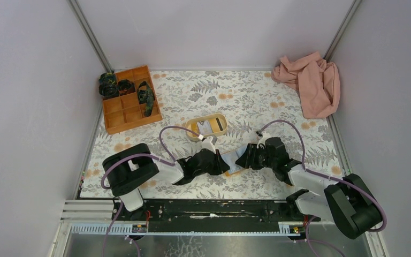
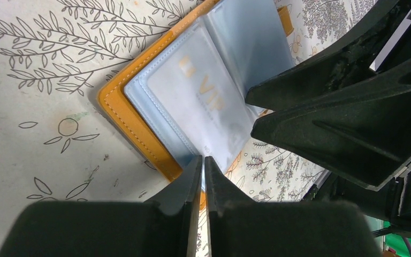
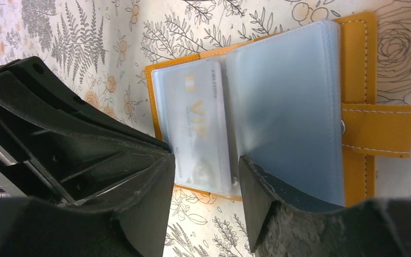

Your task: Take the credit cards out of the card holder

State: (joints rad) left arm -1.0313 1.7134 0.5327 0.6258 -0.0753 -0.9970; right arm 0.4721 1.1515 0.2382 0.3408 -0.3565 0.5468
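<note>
Both the left gripper [image 1: 226, 163] and the right gripper [image 1: 242, 159] sit low at the open card holder [image 1: 234, 162], which lies on the table [image 1: 257, 101] near the beige oval tray [image 1: 214, 119]. In the left wrist view the left gripper [image 2: 203, 163] is pinched nearly shut on its clear sleeve [image 2: 214, 147] edge, a thin hold that may slip. In the right wrist view the right gripper [image 3: 206, 163] gapes wide astride the VIP card [image 3: 198, 118]; closing could clamp sleeve and card together

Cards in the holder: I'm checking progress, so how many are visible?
1: a VIP card inside the open card holder, on its upturned page; the other frosted pages may hide more.
</note>
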